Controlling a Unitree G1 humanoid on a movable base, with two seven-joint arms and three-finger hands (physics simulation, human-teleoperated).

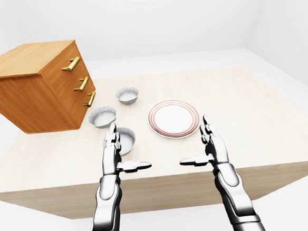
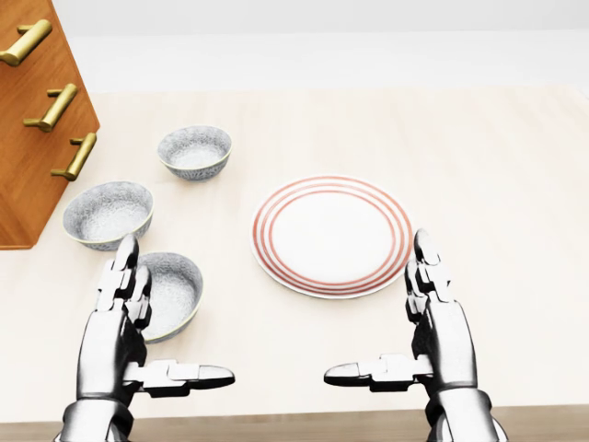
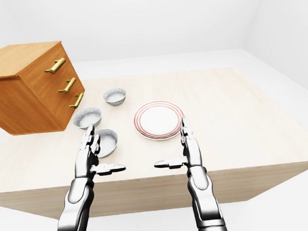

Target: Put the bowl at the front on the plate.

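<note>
Three grey speckled bowls stand on the light wooden table, left of a white plate with red rings. The nearest bowl lies lowest in the head view, partly behind my left hand's fingers. My left hand is open, fingers up and thumb pointing right, right beside that bowl and holding nothing. Below the plate's right edge my right hand mirrors it, open and empty. The plate is bare.
The second bowl and the third bowl sit above the nearest one, close to a wooden drawer cabinet with brass handles at the left. The table's near edge runs just under my wrists.
</note>
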